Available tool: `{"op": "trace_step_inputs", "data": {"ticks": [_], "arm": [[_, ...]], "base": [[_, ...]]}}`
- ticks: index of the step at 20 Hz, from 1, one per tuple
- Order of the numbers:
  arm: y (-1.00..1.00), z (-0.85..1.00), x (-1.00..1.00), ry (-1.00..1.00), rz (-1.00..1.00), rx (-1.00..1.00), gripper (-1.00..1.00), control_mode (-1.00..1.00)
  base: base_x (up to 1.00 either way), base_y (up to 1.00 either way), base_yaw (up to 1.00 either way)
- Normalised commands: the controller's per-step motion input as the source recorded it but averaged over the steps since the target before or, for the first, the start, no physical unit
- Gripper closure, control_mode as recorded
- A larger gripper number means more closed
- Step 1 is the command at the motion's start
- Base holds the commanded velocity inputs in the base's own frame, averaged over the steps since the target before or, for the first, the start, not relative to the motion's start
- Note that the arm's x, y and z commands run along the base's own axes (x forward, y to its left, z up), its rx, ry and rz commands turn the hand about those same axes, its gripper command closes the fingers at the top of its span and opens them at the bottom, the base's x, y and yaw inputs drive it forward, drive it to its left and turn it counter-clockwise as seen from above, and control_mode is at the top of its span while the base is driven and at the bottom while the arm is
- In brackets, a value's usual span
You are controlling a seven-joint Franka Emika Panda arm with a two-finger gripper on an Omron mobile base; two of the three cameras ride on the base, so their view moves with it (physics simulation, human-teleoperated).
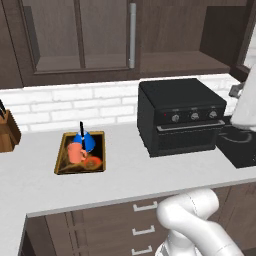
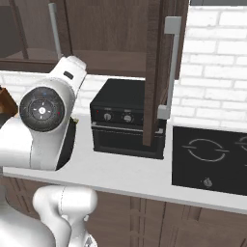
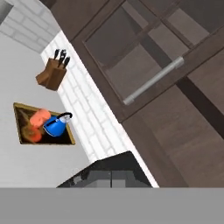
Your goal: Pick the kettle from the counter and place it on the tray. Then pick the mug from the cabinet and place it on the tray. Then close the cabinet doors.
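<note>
Left base view: tray (image 1: 63, 150) holds kettle (image 1: 84, 141); mug (image 1: 75, 152) apparently too.

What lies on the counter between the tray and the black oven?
Nothing. In the left base view the counter is bare between the tray, which holds the kettle and the mug, and the oven.
</note>
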Motion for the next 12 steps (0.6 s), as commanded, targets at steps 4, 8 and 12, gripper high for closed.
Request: {"op": "trace_step_inputs", "data": {"ticks": [4,8,12], "arm": [[-0.99,-0.31,-0.22,0.0,0.04,-0.02,1.0,-1.0],[-0.94,-0.18,-0.19,-0.02,0.05,-0.02,1.0,-1.0],[-0.81,-0.12,-0.47,-0.01,0.07,0.0,1.0,-1.0]], "base": [[0.0,0.0,0.0],[0.0,0.0,0.0],[0.0,0.0,0.0]]}}
